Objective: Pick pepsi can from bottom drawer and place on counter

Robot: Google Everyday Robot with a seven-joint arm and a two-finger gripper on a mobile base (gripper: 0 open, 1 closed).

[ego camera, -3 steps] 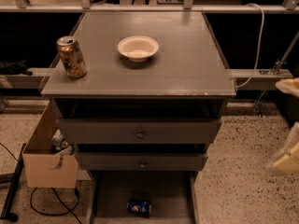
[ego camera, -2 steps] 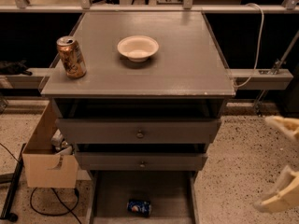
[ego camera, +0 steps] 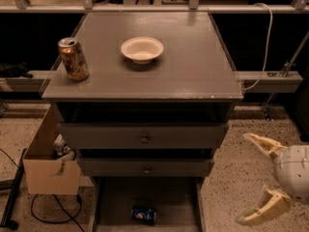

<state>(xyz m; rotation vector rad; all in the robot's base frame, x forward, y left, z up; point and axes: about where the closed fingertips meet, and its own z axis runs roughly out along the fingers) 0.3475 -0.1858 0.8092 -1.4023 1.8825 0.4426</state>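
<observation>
The gripper [ego camera: 242, 179] hangs low, off the right side of the cabinet, below the level of the counter [ego camera: 193, 66] and out beyond its front right corner, over the speckled floor [ego camera: 227, 153]. Its two cream fingers [ego camera: 260, 145] are spread wide, one above the other, and nothing sits between them; it touches neither the cabinet nor any can.

The pepsi can [ego camera: 144, 214] lies on its side on the flat floor of the bottom drawer [ego camera: 116, 202], which is pulled out toward the front. It rests about midway between the drawer's left and right walls, clear of both.

On the counter, a gold-brown can [ego camera: 73, 58] stands upright close to the left edge, nearer the front left corner than the back one. A white bowl [ego camera: 142, 49] sits upright near the middle of the top, a little left of centre and well apart from the gold-brown can. The right half of the counter shows only bare grey surface.

Beneath the front edge are two knobbed drawers, the upper one [ego camera: 183, 135] and the lower one [ego camera: 183, 167], each with a small round knob at its centre.

A cardboard box [ego camera: 50, 175] stands on the floor against the cabinet's left side, and a white cable [ego camera: 268, 28] loops down beyond the counter's right edge.
</observation>
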